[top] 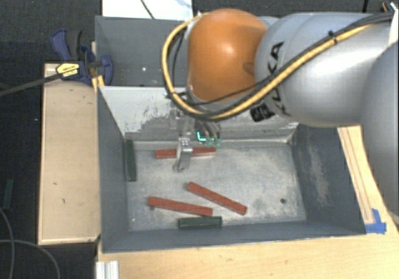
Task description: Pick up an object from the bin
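Note:
My gripper (183,160) hangs low at the back of the bin, under the orange cover. It stands right over a short red-brown stick (164,154) that lies flat along the back wall, and its tip crosses the stick's middle. Whether it touches the stick I cannot tell. A longer red-brown stick (217,198) lies slanted on the floor in front of the gripper, apart from it.
Another red-brown stick (179,207) lies toward the front left. A dark green stick (200,223) rests along the front wall, and a second dark green stick (129,159) lies along the left wall. The arm covers the bin's back right.

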Tool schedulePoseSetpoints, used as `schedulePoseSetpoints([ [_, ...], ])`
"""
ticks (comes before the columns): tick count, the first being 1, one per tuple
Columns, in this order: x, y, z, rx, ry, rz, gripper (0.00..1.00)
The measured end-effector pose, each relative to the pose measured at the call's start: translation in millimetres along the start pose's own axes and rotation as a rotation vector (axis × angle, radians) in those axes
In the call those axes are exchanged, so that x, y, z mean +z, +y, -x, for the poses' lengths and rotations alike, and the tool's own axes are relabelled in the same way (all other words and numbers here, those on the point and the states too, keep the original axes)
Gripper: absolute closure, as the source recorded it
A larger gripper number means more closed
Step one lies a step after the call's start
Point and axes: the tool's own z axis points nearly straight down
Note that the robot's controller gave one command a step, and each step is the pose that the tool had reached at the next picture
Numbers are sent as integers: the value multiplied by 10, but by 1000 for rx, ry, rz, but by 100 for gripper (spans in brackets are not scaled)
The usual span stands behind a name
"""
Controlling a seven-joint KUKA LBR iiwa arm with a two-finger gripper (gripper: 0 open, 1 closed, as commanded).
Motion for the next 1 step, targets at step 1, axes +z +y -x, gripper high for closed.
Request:
schedulePoseSetpoints([
  [1, 1553, -246, 48, 250, -1, -1, 0],
])
